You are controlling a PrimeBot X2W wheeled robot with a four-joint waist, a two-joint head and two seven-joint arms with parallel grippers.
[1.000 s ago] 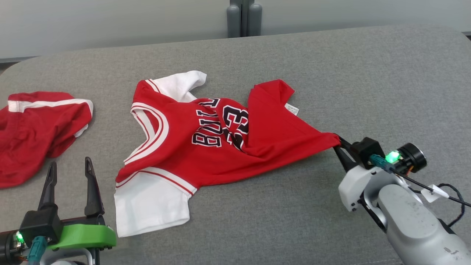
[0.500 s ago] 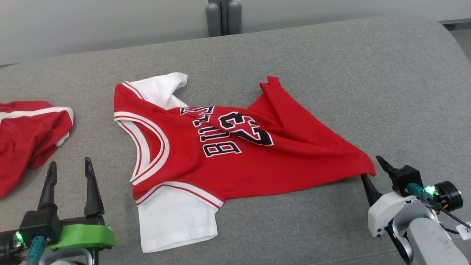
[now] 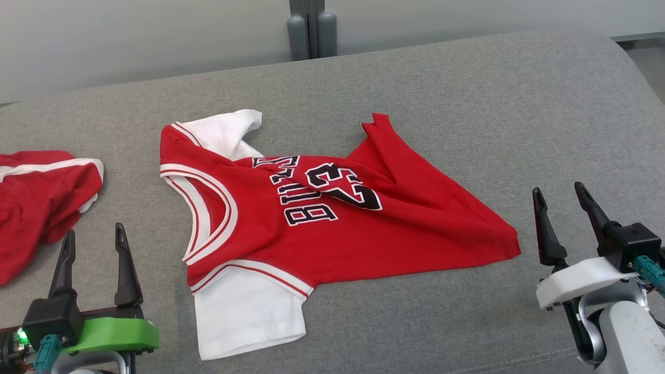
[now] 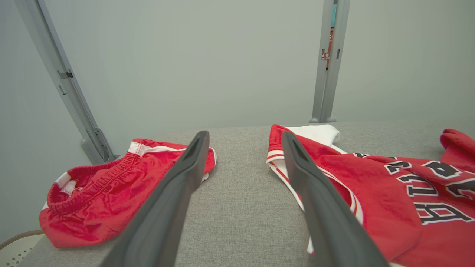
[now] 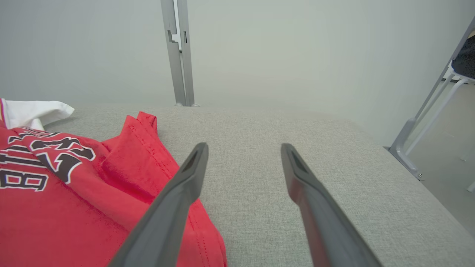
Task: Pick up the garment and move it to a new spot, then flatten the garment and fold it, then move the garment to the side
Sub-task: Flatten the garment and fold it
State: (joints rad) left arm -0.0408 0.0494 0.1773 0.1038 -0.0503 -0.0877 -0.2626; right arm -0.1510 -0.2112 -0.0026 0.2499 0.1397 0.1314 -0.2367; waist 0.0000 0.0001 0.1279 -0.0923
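The garment [image 3: 332, 218] is a red jersey with white sleeves and black lettering, lying rumpled on the grey cushioned surface [image 3: 467, 104], its hem folded over toward the right. In the wrist views the garment [image 4: 389, 193] [image 5: 74, 193] shows at each frame's side. My right gripper [image 3: 558, 189] [image 5: 244, 148] stands open just right of the garment's hem corner, holding nothing. At the lower left my left gripper [image 3: 92, 231] [image 4: 245, 135] is open and empty, left of the near white sleeve.
A second red garment, shorts with a white stripe [image 3: 36, 192] [image 4: 111, 185], lies at the far left. A grey metal post [image 3: 310, 28] stands behind the surface by the wall. A chair frame [image 5: 438, 111] stands off the right edge.
My right gripper dragged the hem corner rightward, opened and let it go, then drew back to the right. The head camera shifted. The left gripper stayed put.
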